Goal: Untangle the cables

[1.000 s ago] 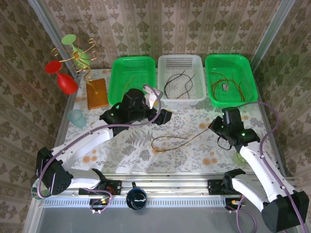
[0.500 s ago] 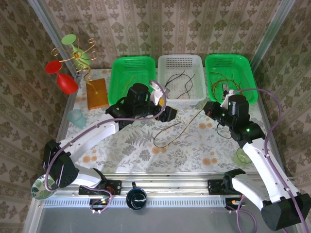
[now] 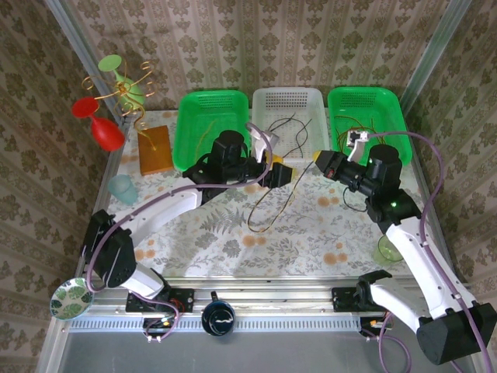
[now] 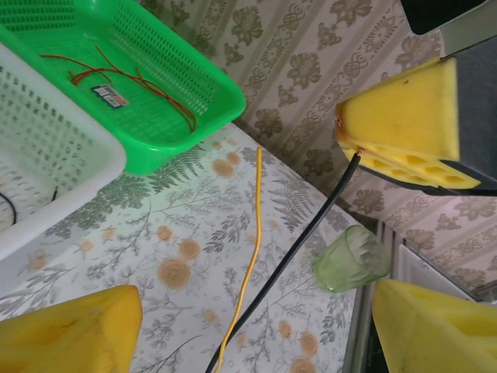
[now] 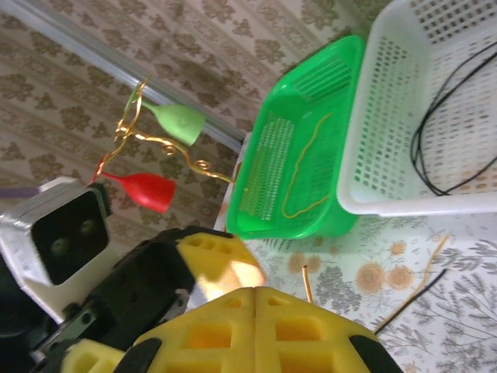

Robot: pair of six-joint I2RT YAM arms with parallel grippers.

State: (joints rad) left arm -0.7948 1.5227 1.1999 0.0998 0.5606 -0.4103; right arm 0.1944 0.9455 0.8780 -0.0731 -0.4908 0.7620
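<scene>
The counter [image 3: 202, 233] wears a pale cloth printed with grey-green ferns and orange flowers, and the walls [image 3: 256, 47] carry beige damask wallpaper. At the far side stand a bright left green basket [image 3: 213, 95], a white basket [image 3: 287, 92] and a right green basket [image 3: 365, 90]. A black cable [image 4: 291, 260] and a yellow cable [image 4: 252, 249] cross the cloth. Black wires [image 5: 413, 148] lie in the white basket, red-orange wires [image 4: 155, 89] in the right green one, and a yellow-olive wire [image 5: 295, 167] in the left. The left pincer [image 3: 284, 172] and right pincer [image 3: 320, 162] have yellow foam pads [image 4: 78, 330]. Far left are a red glass [image 5: 147, 190], a green glass [image 5: 180, 120], a gold wire stand [image 5: 194, 159] and an orange-brown block [image 3: 154, 149].
</scene>
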